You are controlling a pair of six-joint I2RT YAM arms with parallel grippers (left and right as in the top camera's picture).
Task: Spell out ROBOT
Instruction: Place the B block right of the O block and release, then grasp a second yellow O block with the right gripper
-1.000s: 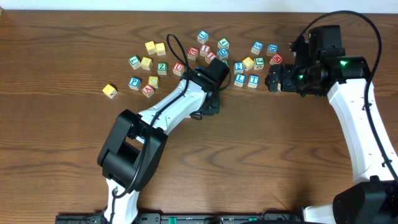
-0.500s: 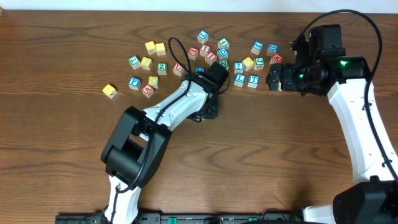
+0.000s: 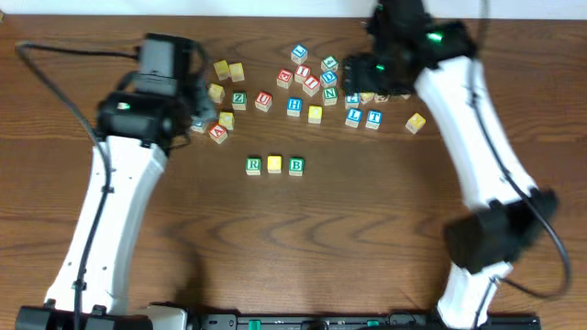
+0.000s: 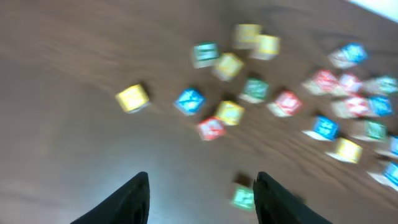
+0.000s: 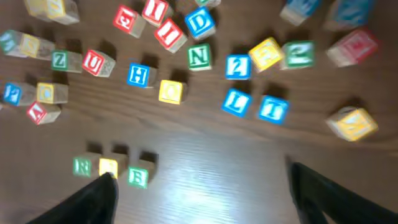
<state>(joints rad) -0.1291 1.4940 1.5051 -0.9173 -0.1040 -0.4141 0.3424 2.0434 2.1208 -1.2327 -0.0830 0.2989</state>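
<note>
Just below the scattered letter blocks (image 3: 312, 82), a green-framed wooden R cube (image 3: 254, 166), yellow-topped cube (image 3: 274, 165) and green-framed B cube (image 3: 296, 166) now sit in a row, mostly hidden under the left arm a second ago. The left gripper (image 4: 202, 200) and right gripper (image 5: 205, 193) hang spread and empty. Only a second yellow cube (image 3: 315, 114) and the blue-framed T cube (image 3: 373, 118) remain to be placed.

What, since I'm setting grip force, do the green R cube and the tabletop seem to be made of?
The green R cube looks like wood: pale tan, unpainted edges around a matte printed face. The table shows dark brown streaked grain with a soft glare in the right wrist view. Whether it is solid wood or printed laminate, I cannot tell.
</note>
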